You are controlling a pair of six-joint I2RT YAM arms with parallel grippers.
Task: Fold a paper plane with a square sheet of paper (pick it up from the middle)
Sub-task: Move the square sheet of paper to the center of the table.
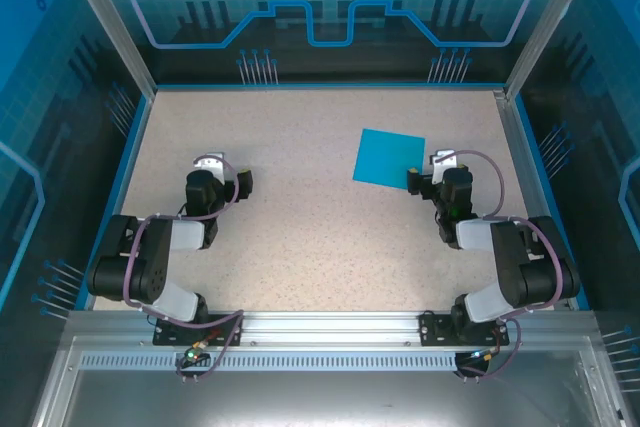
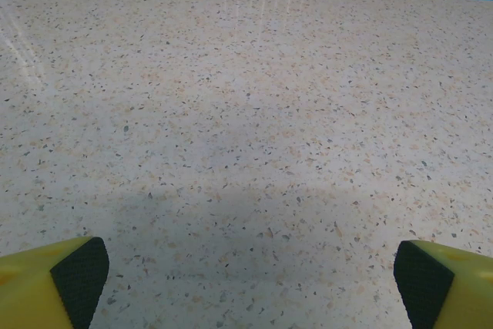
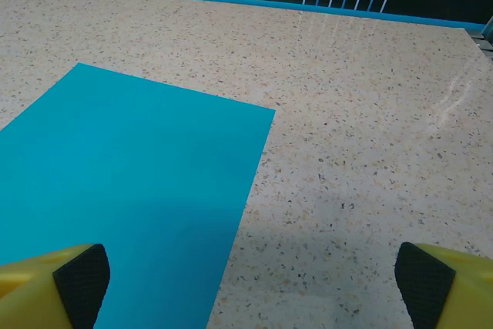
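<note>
The square sheet of paper [image 1: 388, 157] lies flat and unfolded on the speckled table, right of centre. In the right wrist view the same teal-blue sheet [image 3: 131, 190] fills the lower left, its right edge running between my fingers. My right gripper [image 1: 428, 175] stands open just off the sheet's near right corner, with its left pad over the paper and nothing gripped. My left gripper [image 1: 232, 179] is open over bare table on the left, far from the sheet, and its black-padded yellow fingertips [image 2: 77, 279] sit wide apart.
The speckled table [image 1: 300, 237] is bounded by a blue rim and metal posts. Dark walls with blue graphics stand at the back and sides. A metal rail runs along the near edge, where both arm bases are bolted.
</note>
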